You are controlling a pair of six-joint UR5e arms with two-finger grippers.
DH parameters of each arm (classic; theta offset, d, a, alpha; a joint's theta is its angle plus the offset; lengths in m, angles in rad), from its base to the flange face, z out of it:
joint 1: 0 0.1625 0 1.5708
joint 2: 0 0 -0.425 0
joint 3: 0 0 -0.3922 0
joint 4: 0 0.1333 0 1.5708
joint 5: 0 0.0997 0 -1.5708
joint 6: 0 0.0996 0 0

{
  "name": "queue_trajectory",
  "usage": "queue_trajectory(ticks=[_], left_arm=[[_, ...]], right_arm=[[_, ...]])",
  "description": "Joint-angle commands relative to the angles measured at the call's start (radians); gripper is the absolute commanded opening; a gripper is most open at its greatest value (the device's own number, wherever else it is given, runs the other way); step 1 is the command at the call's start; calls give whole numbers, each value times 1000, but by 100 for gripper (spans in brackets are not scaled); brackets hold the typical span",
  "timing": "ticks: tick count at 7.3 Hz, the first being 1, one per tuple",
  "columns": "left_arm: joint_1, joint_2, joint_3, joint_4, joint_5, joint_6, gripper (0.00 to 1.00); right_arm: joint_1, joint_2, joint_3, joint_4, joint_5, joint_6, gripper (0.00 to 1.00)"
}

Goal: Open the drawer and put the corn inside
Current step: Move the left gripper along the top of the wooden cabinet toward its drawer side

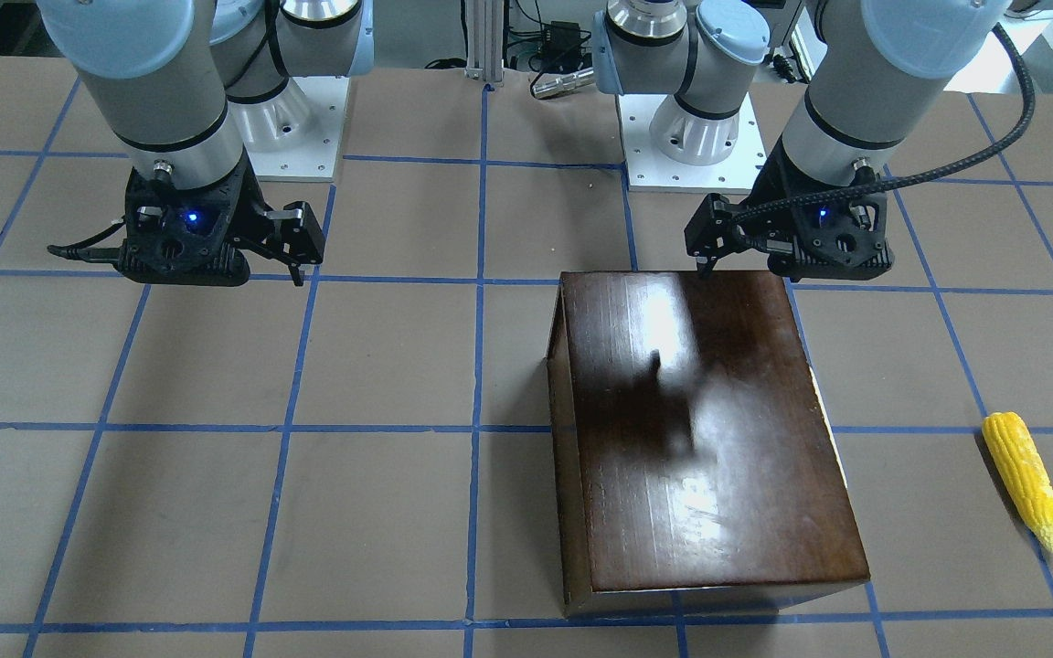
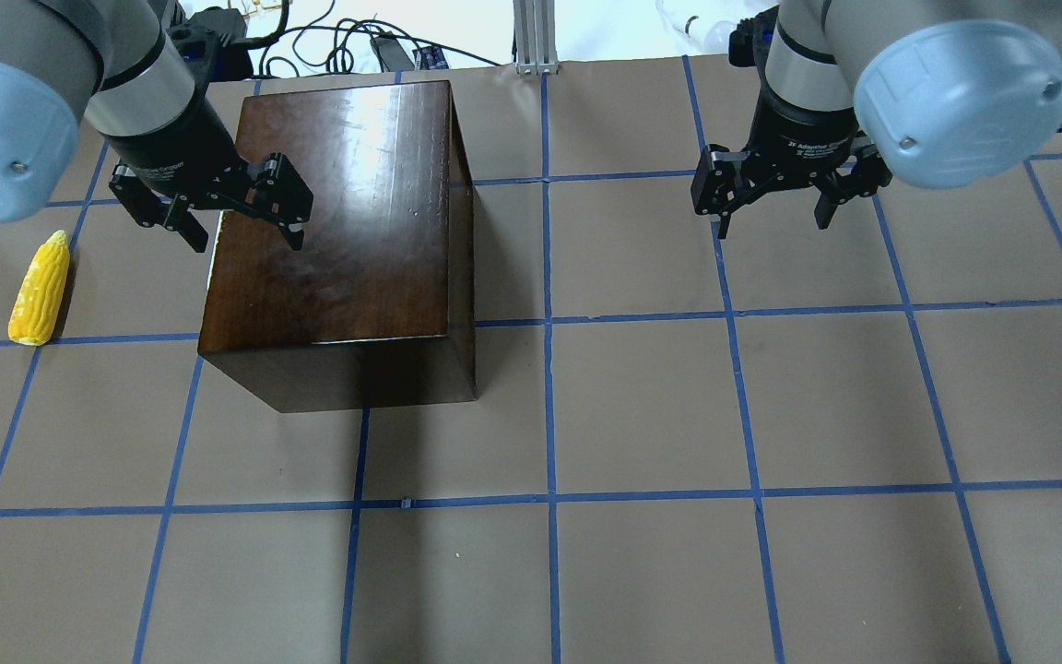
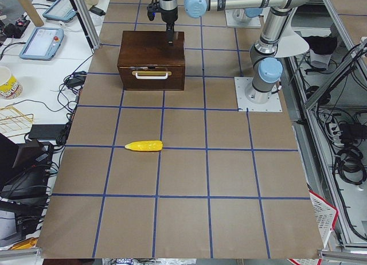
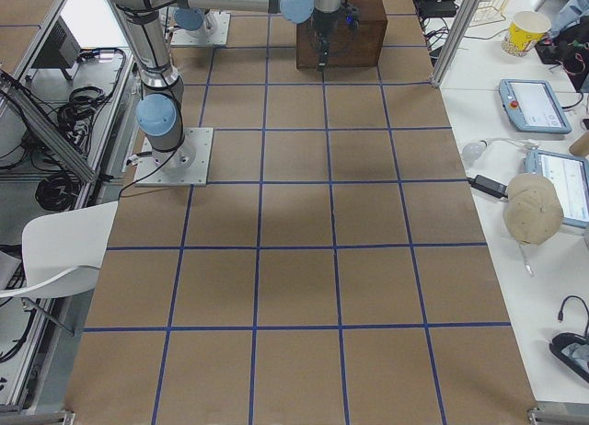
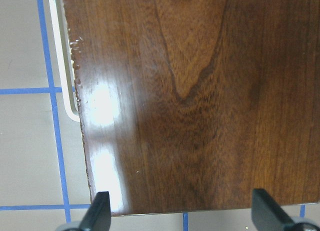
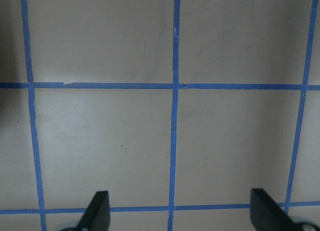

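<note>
The box (image 2: 337, 221) was glossy dark wood, its edge chipped; the corn (image 2: 40, 288) bumpy yellow plastic; the surface (image 2: 642, 406) looked matt brown.

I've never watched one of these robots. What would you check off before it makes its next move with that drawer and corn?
1. Drawer open for the corn: not ok, it sits shut in the box.
2. White handle free to grab: ok, nothing blocks it.
3. Left gripper ready: ok, open and empty above the box top.
4. Right gripper out of the way: ok, open over bare table.
5. Corn reachable: ok, lying alone on the table beside the box, not touching it.
</note>
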Motion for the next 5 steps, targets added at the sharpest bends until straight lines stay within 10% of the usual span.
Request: queue_trajectory(ticks=[1,5], left_arm=[[0,0,0,10,1,6,100],[2,0,0,34,4,9,100]], right_arm=[[0,0,0,-2,0,0,100],[0,0,0,0,0,0,100]])
